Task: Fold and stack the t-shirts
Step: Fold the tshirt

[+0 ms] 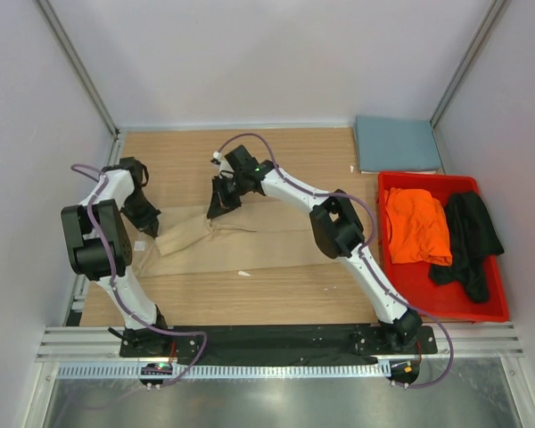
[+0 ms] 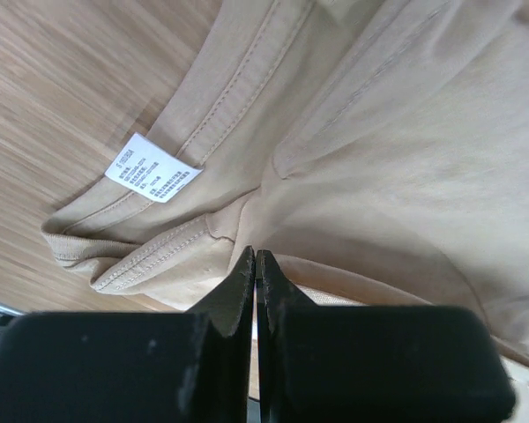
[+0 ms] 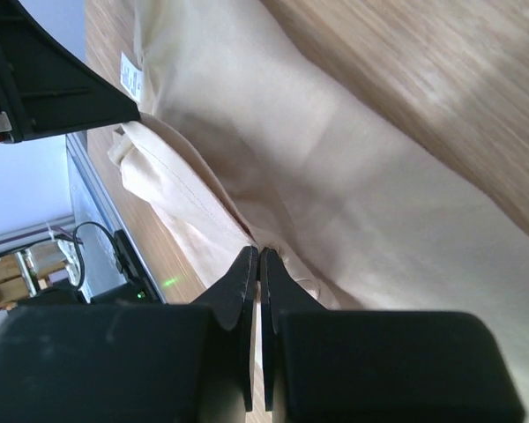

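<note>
The tan-beige t-shirt [image 1: 250, 242] lies stretched in a long band across the middle of the table. My left gripper [image 1: 153, 225] is shut on its left end; in the left wrist view the jaws [image 2: 255, 257] pinch a fold of tan cloth [image 2: 379, 159] near a white label [image 2: 152, 167]. My right gripper [image 1: 221, 207] is shut on a fold of the shirt; in the right wrist view the jaws [image 3: 258, 256] pinch the tan cloth [image 3: 335, 176]. The orange t-shirt [image 1: 416, 225] and the black t-shirt [image 1: 468, 242] lie in the bin. The slate blue-grey t-shirt [image 1: 397, 143] lies folded at the back right.
The red plastic bin [image 1: 401, 285] stands at the right side of the table. A metal rail runs along the front table edge [image 1: 116, 152]. White walls close in the back and sides. Bare wood [image 1: 250, 294] shows in front of the tan shirt.
</note>
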